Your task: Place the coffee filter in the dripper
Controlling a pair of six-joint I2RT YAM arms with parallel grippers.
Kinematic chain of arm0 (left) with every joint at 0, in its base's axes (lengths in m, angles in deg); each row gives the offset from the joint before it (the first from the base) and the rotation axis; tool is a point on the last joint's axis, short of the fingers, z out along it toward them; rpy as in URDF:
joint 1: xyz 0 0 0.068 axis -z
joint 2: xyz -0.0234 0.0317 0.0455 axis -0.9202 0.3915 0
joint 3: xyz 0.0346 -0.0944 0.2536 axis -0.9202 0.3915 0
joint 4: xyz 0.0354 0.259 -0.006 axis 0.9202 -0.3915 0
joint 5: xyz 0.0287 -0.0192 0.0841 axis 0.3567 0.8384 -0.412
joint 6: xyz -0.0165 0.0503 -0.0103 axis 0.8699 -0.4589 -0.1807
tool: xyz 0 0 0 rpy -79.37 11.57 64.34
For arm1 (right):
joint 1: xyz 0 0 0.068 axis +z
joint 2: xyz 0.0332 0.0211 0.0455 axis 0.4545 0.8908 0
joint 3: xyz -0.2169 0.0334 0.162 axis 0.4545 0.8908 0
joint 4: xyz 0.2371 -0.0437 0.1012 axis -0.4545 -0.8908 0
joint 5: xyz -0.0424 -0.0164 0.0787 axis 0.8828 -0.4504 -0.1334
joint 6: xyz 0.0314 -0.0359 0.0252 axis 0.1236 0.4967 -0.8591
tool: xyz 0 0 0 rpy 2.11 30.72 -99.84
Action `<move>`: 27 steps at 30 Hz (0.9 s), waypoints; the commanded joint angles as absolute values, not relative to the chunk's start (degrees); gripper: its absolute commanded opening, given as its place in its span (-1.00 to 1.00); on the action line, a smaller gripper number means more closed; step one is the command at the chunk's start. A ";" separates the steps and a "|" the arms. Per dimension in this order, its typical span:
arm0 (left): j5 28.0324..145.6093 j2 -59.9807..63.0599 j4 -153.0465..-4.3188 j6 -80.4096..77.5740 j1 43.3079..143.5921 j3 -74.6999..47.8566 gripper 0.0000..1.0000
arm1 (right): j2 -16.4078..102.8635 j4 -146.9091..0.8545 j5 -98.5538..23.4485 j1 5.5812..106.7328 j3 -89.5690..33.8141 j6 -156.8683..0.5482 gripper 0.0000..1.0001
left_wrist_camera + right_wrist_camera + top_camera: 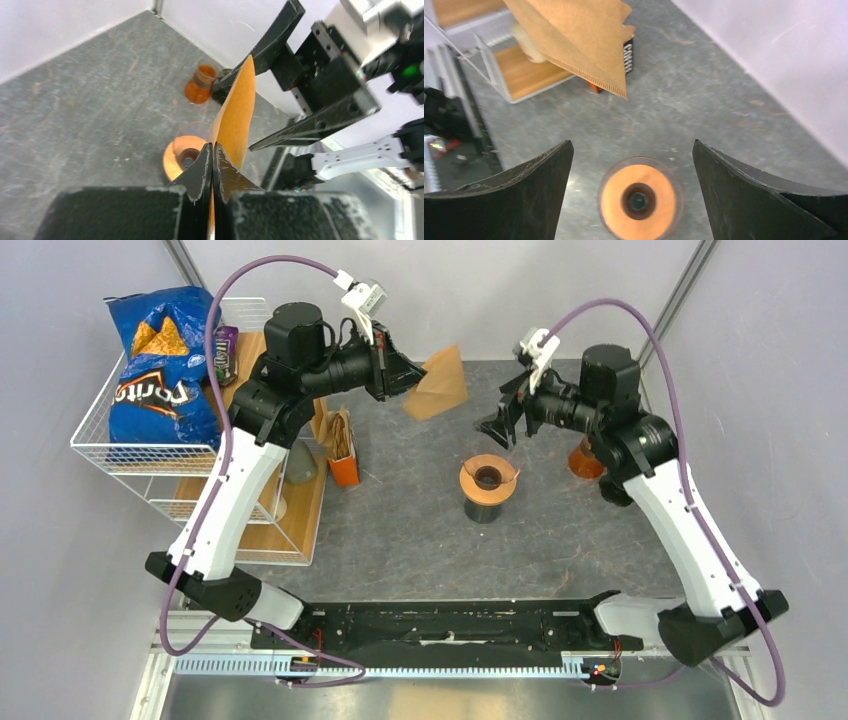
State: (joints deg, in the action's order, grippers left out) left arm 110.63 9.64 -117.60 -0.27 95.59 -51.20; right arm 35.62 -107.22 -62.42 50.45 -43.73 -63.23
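the left gripper [212, 150] has its jaws pressed together on the lower edge of the filter [235, 112], a flat brown paper cone that stands edge-on above the fingertips in the left wrist view. seen from above, the filter hangs in the air over the far middle of the worktop, clear of the surface, its wide part pointing toward the far edge. the dripper [488, 480] stands upright on the grey worktop [400, 540] close to its centre, nearer than the filter and a little to the right of it; it has an orange funnel on a dark base, and the funnel is bare inside. filter and dripper are apart, not touching. the right gripper [503, 425] hovers just beyond the dripper on its right side, jaws wide apart and holding nothing; in the right wrist view its two dark fingers [524, 190] frame the dripper below, with the filter higher up to the left and well clear of both. in the left wrist view one right finger passes just behind the filter's top edge; whether it touches cannot be told. a glass flask [585, 460] of orange liquid stands near the right edge, partly hidden behind the right arm. along the left edge sits a white wire basket [100, 430] holding a blue chip bag [160, 360], with a wooden board [300, 510] under and beside it. a small orange holder [342, 455] with more brown papers stands at the board's right side.
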 commanded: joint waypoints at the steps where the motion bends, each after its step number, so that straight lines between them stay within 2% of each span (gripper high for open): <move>1: 117.65 10.41 -113.88 13.01 94.51 -53.71 -0.95 | 29.37 -96.61 -55.54 54.24 -36.25 -45.02 0.94; 6: 120.53 10.70 -111.66 18.71 94.28 -53.41 -0.95 | 28.01 -91.76 -49.94 58.96 -32.19 -37.80 0.94; 22: 116.50 9.38 -115.58 19.70 94.51 -49.58 -0.95 | 31.41 -93.32 -40.64 66.97 -36.18 -31.49 0.89; 27: 115.03 9.54 -116.69 19.47 94.46 -49.66 -0.95 | 32.53 -94.73 -38.99 67.88 -37.55 -30.78 0.70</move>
